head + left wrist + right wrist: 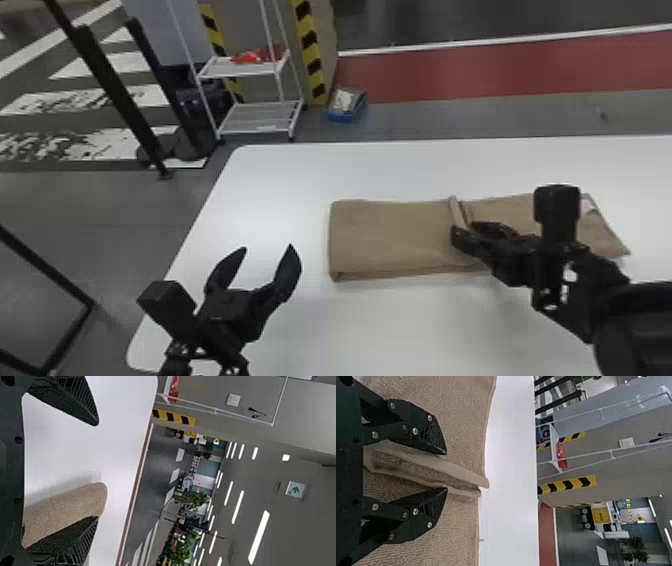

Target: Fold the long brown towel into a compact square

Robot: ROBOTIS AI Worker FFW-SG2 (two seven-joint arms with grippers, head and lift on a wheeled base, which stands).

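The brown towel [390, 235] lies folded in a long strip on the white table, with a raised ridge near its middle and a pale tag toward its right end. Over that ridge is my right gripper [467, 235], its fingers parted. In the right wrist view the right gripper [446, 471] stands open, with the towel's ridge [427, 469] between its fingers, not pinched. My left gripper [265, 255] is open above the table, left of the towel's left edge. Seen from the left wrist, the open left gripper [98, 471] has the towel's rounded end [67, 508] beyond its fingers.
The white table [280, 175] extends around the towel, its left edge running under the left arm. Beyond the table stand a white wire shelf [260, 117] with a red item and a blue box [345, 107] on the floor.
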